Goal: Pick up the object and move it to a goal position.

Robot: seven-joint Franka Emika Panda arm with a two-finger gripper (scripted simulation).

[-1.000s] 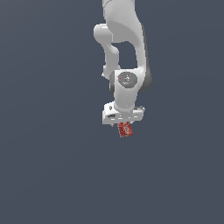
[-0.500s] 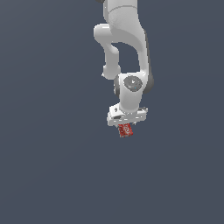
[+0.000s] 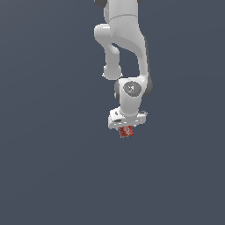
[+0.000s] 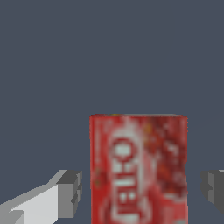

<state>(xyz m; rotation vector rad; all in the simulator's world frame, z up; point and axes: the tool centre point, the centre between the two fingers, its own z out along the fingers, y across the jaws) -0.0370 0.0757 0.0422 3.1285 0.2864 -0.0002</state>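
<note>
The object is a small red box [image 3: 126, 131] with white markings. In the exterior view it sits just under the white gripper [image 3: 127, 126], whose hand hides its upper part. In the wrist view the box [image 4: 138, 170] stands between the two grey fingertips [image 4: 70, 192]. A narrow gap shows on each side of it, so the jaws are open around the box and do not touch it. The right fingertip is cut off by the edge of the wrist view.
The white arm [image 3: 125, 48] comes down from the top of the exterior view. Around it is a plain dark grey-blue surface [image 3: 52, 167] with no other objects or edges in view.
The arm's wrist and hand have moved down a little onto the box. The box has stayed where it was.
</note>
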